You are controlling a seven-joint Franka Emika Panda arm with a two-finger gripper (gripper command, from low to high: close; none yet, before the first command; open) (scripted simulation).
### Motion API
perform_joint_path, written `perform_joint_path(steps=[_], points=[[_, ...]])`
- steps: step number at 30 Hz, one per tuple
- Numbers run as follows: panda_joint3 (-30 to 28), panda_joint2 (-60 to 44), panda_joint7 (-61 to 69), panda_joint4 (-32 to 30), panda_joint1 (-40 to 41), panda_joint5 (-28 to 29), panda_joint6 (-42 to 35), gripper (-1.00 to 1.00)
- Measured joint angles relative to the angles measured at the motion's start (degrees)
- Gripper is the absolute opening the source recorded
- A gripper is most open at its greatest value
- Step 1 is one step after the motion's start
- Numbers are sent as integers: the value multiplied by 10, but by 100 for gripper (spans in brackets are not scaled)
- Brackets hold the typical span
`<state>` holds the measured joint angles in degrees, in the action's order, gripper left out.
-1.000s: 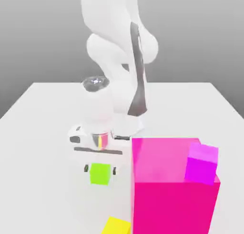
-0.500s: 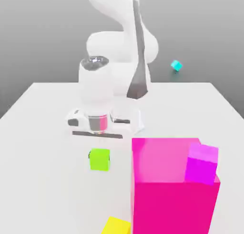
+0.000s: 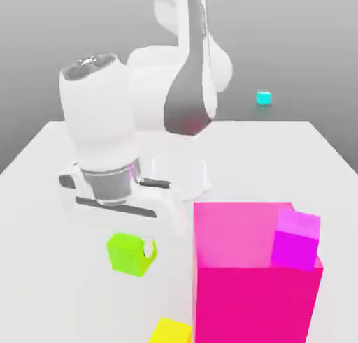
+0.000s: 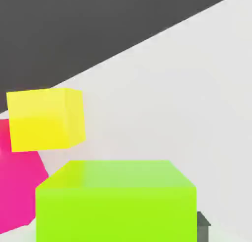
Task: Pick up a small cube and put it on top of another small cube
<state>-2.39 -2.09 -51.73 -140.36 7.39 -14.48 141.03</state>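
1. My hand (image 3: 130, 253) is clamped on the lime-green cube (image 3: 128, 254), holding it clear above the white table (image 3: 42, 195).
2. I see the magenta-purple cube (image 3: 296, 239) resting on the big hot-pink block (image 3: 252, 293), at the exterior view's right.

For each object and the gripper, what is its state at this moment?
gripper: shut on the green cube.
green cube: held, tilted, off the table.
purple cube: resting on the pink block, nothing on top.
pink block: standing on the table.
yellow cube: lying on the table.
cyan cube: far behind, untouched.
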Motion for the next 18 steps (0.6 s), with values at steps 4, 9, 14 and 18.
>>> perform_joint_path(steps=[4,9,14,18], points=[[23,4,-77,80,-33,9,-81,-100],[88,29,-188,148,-39,56,-167,-100],[144,52,-307,204,-119,122,-241,-100],[145,27,-327,162,-119,140,-173,100]])
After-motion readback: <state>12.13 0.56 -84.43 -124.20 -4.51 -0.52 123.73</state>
